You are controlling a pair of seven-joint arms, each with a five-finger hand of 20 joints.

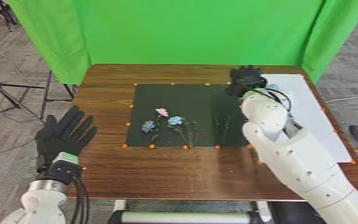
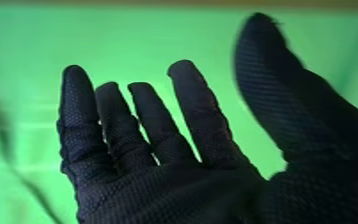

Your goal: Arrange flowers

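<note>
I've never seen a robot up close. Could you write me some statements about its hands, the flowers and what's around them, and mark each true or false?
1. The pink flower lies on the dark mat. True.
2. The right hand is curled round a flower. False: it is open and holds nothing.
3. Both blue flowers lie nearer the robot than the pink one. True.
4. The curtain behind the table is red. False: it is green.
5. The left hand is open, at the table's left side. True.
6. The white sheet lies left of the mat. False: it lies to the right.
</note>
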